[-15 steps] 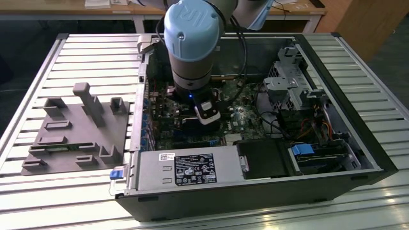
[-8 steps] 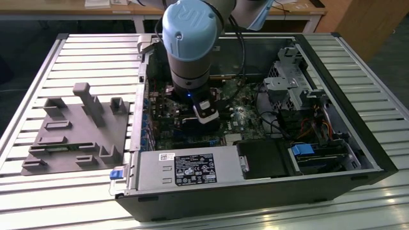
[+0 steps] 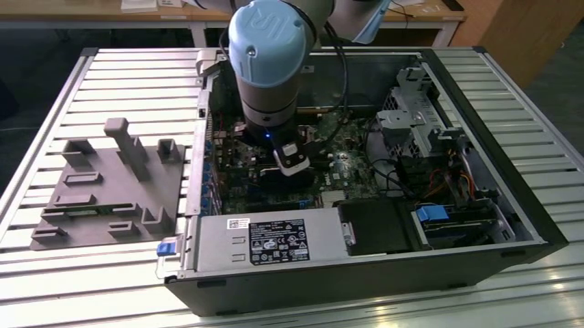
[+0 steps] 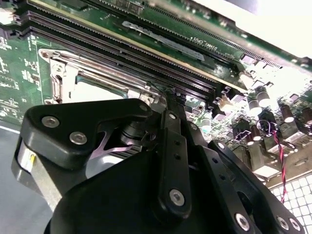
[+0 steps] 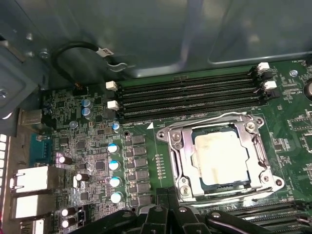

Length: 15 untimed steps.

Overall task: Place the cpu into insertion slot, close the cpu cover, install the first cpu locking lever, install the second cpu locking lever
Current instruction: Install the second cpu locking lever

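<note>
In the first wrist view the cpu [image 5: 222, 158], a pale silvery-tan square, lies flat in the insertion slot [image 5: 278, 183]. The silver cpu cover [image 5: 181, 156] is folded down around it, its window showing the chip top. Thin wire levers lie along two opposite sides of the frame, one by the memory slots [image 5: 209, 120] and one on the side towards the gripper [image 5: 243, 195]. My gripper [image 5: 165, 194] hovers just beside the socket's corner with its black fingers together and nothing between them. In the second wrist view the gripper [image 4: 165, 96] sits close to the socket frame [image 4: 97, 73]. In the exterior view the arm hides the socket.
Long black memory slots [image 5: 190, 95] run beside the socket, and blue-topped capacitors [image 5: 114, 165] stand on its other side. The case holds a power supply [image 3: 264, 242] and a drive cage [image 3: 420, 123]. A grey fixture plate [image 3: 109, 184] lies at the exterior view's left.
</note>
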Motion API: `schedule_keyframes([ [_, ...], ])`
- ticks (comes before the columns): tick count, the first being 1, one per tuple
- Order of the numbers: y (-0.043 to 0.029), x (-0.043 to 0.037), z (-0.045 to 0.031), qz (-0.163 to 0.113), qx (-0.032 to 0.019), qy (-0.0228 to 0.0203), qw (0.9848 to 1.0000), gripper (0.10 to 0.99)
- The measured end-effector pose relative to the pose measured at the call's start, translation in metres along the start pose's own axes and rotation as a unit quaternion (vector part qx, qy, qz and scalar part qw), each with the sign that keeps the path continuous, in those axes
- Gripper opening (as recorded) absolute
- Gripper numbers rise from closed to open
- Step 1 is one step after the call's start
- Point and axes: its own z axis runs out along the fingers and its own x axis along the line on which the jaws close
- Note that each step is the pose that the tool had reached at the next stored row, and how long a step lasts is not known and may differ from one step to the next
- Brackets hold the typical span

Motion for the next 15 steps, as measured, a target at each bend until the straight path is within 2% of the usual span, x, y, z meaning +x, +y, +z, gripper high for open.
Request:
schedule_keyframes([
  [11, -0.0003, 0.0016, 0.0010, 0.000, 0.0001, 0.0000, 1.0000, 0.102],
  [15, 0.0002, -0.0009, 0.0010, 0.000, 0.0003, 0.0001, 1.0000, 0.102],
])
